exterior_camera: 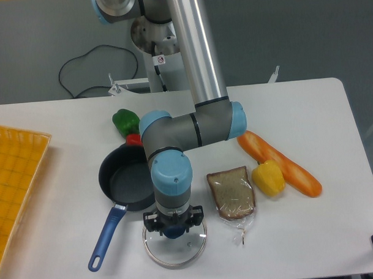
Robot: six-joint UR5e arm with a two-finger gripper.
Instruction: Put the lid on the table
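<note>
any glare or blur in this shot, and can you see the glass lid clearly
Fixed camera view: lighting is even and soft, shadows faint, no motion blur. The lid is see-through, so only its thin rim and small highlights stand out against the white table. The gripper and wrist cover the lid's knob, so whether the jaws are shut can't be told.

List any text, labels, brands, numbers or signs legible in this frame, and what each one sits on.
No words or numbers can be read.
Small round red-and-white sticker on the robot base: a prohibition-type sign, too small to read.
Bread bag, lid, pan: no visible print.
</note>
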